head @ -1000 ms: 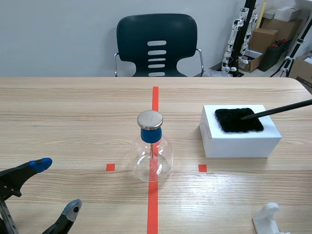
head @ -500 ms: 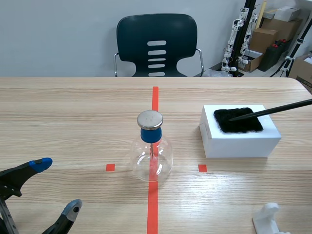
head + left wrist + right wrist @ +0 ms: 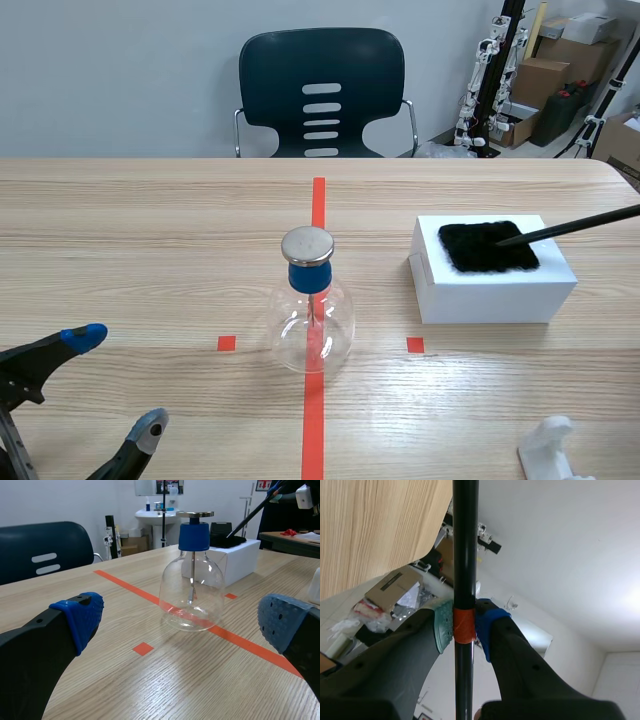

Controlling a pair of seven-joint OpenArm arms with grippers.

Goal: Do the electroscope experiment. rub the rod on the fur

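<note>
The thin black rod [image 3: 575, 225] slants in from the right, its tip resting on the black fur patch [image 3: 488, 246] atop the white box [image 3: 495, 290] on the right of the wooden surface [image 3: 150, 250]. The right hand [image 3: 465, 625] is clenched on the rod at its orange-red band. Left of the box, on the red centre line, stands the clear glass electroscope flask [image 3: 312, 325], with a blue stopper and a metal disc on top. The left hand [image 3: 118, 384] sits released, fingers wide apart, at the near left, well apart from the flask.
</note>
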